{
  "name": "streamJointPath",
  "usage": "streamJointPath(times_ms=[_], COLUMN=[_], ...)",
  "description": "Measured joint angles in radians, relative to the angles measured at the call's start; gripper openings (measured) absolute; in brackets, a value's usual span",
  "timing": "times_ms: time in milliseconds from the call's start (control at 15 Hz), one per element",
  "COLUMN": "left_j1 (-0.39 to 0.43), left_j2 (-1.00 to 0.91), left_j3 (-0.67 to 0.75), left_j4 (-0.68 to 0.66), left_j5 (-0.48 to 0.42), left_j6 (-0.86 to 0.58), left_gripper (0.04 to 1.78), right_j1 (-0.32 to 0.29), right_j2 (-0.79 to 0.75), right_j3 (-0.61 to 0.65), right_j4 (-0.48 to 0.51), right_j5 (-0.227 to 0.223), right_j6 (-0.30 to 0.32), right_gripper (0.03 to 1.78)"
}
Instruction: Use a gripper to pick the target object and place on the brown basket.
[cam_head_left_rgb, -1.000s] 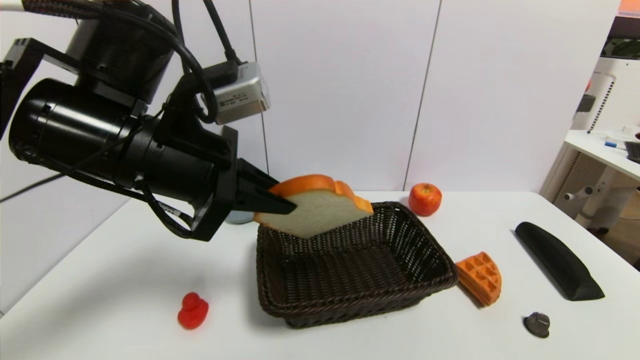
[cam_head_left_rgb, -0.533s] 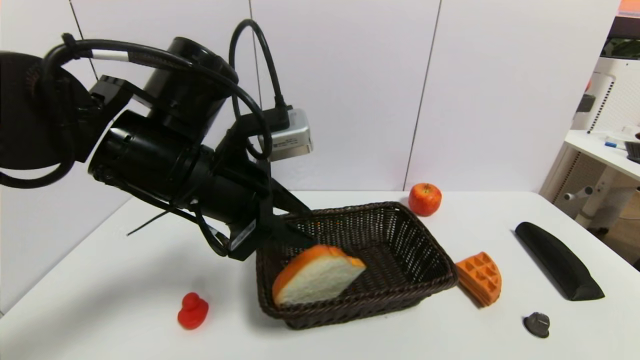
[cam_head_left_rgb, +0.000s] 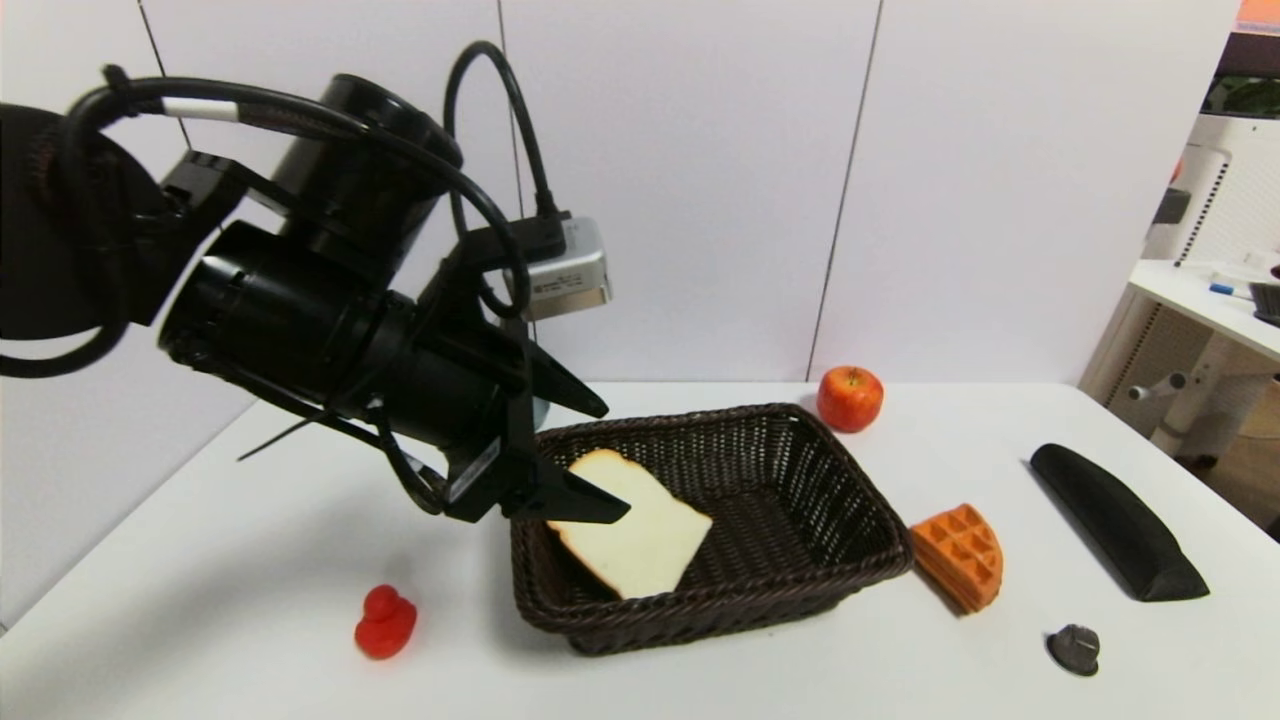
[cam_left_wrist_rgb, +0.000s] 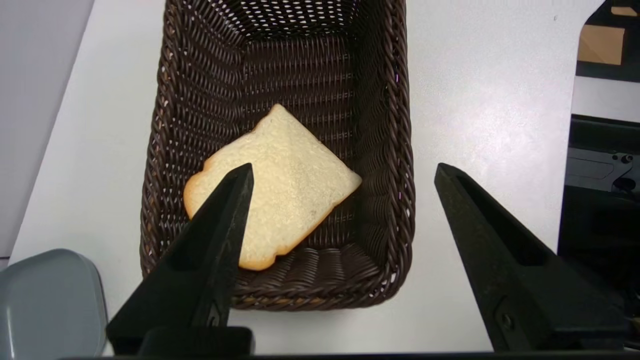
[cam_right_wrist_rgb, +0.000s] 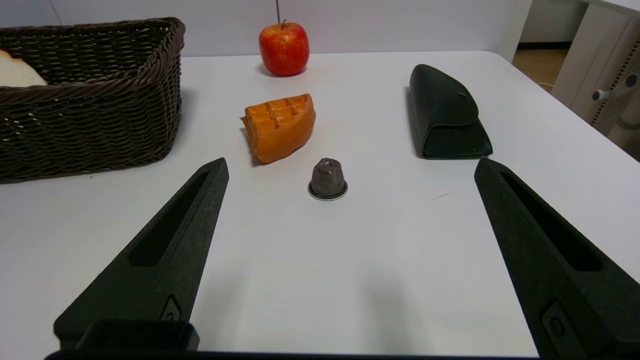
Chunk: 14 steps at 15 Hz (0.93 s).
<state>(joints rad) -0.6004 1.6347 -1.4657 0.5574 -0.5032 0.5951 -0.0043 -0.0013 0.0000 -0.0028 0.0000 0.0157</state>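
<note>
Bread slice (cam_left_wrist_rgb: 274, 182) lying flat, cream face up, inside the brown basket (cam_head_left_rgb: 850, 490), toward its left end. Left claw (cam_head_left_rgb: 600, 460) hovering just above that end, jaws spread wide, gripping nothing. Right claw (cam_right_wrist_rgb: 350, 250) parked low over the bench (cam_right_wrist_rgb: 350, 280), well clear of the basket, likewise spread. Probably light and stiff-foamy, smooth-crusted; best pinched across the thin faces near a crust edge. Placement looks done.
</note>
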Motion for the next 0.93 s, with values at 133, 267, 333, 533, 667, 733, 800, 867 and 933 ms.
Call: streamJointPath(times_ms=[133, 267, 333, 533, 667, 733, 800, 867, 933], left_j1=[0.033, 0.095, 0.136, 0.295, 0.393, 0.427, 0.454, 0.477, 0.499], left_j2=[-0.087, -0.199, -0.260, -0.465, -0.618, -0.695, -0.771, -0.853, -0.926], left_j3=[0.058, 0.156, 0.216, 0.463, 0.674, 0.778, 0.879, 0.980, 1.063], left_j4=[-0.005, -0.014, -0.023, -0.105, -0.230, -0.306, -0.387, -0.478, -0.558], left_j5=[0.000, 0.000, 0.001, 0.002, 0.016, 0.039, 0.081, 0.141, 0.206], left_j6=[-0.018, -0.025, -0.029, -0.071, -0.148, -0.198, -0.250, -0.297, -0.329], left_gripper=[1.43, 1.50, 1.52, 1.58, 1.61, 1.62, 1.63, 1.64, 1.65], right_j1=[0.000, 0.000, 0.000, 0.000, 0.000, 0.000, 0.000, 0.000, 0.000], right_j2=[0.000, 0.000, 0.000, 0.000, 0.000, 0.000, 0.000, 0.000, 0.000], right_j3=[0.000, 0.000, 0.000, 0.000, 0.000, 0.000, 0.000, 0.000, 0.000], right_j4=[0.000, 0.000, 0.000, 0.000, 0.000, 0.000, 0.000, 0.000, 0.000], right_j5=[0.000, 0.000, 0.000, 0.000, 0.000, 0.000, 0.000, 0.000, 0.000], right_j6=[0.000, -0.001, 0.000, 0.000, -0.001, 0.000, -0.001, 0.000, 0.000], right_gripper=[1.70, 1.70, 1.70, 1.70, 1.70, 1.70, 1.70, 1.70, 1.70])
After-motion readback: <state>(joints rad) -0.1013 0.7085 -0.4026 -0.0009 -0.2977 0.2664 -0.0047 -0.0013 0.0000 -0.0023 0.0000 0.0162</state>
